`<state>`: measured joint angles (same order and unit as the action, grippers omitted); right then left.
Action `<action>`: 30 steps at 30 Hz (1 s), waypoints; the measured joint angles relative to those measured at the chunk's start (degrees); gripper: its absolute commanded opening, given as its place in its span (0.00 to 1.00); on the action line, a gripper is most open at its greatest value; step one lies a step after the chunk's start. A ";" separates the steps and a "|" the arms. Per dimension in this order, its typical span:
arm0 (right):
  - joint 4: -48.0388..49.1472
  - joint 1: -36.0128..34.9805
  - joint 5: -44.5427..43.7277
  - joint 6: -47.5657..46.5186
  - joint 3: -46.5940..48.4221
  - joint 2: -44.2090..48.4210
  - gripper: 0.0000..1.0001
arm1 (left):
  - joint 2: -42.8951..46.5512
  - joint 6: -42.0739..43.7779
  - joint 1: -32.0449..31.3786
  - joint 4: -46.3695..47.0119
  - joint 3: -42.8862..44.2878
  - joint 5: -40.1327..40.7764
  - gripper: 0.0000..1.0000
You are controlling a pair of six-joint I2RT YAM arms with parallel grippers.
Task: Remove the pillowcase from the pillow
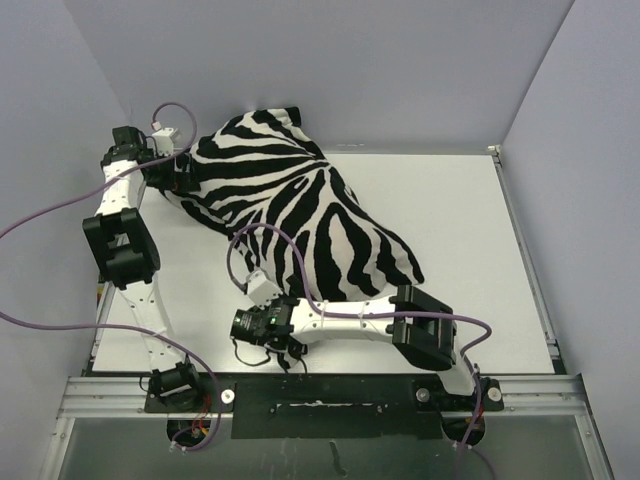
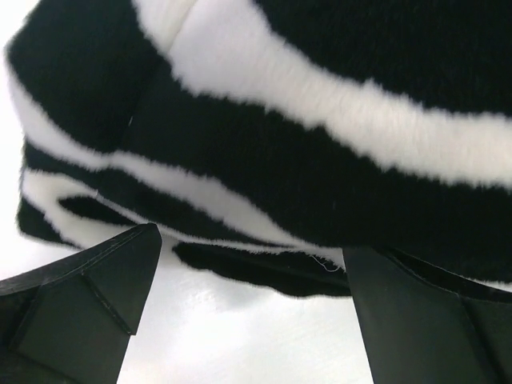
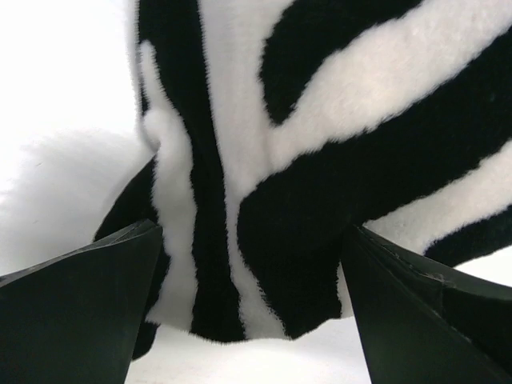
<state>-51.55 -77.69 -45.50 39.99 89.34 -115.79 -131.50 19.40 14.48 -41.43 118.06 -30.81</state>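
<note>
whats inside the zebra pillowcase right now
The pillowcase bulges as if stuffed, but its striped fabric covers the filling in all three views, so what is inside cannot be seen.

From above and behind, the top camera looks down on my whole desk (image 1: 460,210). Each wrist camera peers past my fingers (image 2: 80,308), close against the same pillowcase (image 1: 290,205).

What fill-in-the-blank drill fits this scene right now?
The pillowcase shows black-and-white ____ stripes. The left gripper sits at its ____ end, the right gripper at its near end. On both, the jaws stand ____.
Missing words: zebra; far; open.
</note>
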 measured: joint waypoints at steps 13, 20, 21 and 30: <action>9.09 19.69 6.21 1.05 -18.51 13.51 0.70 | -4.09 5.73 -5.57 0.44 -0.70 -4.90 0.00; 7.17 29.66 7.63 1.81 -25.90 24.13 0.82 | 10.56 11.89 -5.84 0.79 -23.93 -9.18 0.00; 6.36 30.32 7.58 2.21 -26.25 25.07 0.86 | 14.62 13.14 -5.55 -0.37 -28.04 -9.57 0.00; -2.91 26.99 7.19 10.19 -32.57 37.88 0.98 | 37.94 20.50 -0.59 -12.52 -39.21 -11.63 0.58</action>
<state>-54.46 -50.70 -38.30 50.17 56.77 -77.91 -93.56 39.90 13.89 -53.95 78.85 -42.44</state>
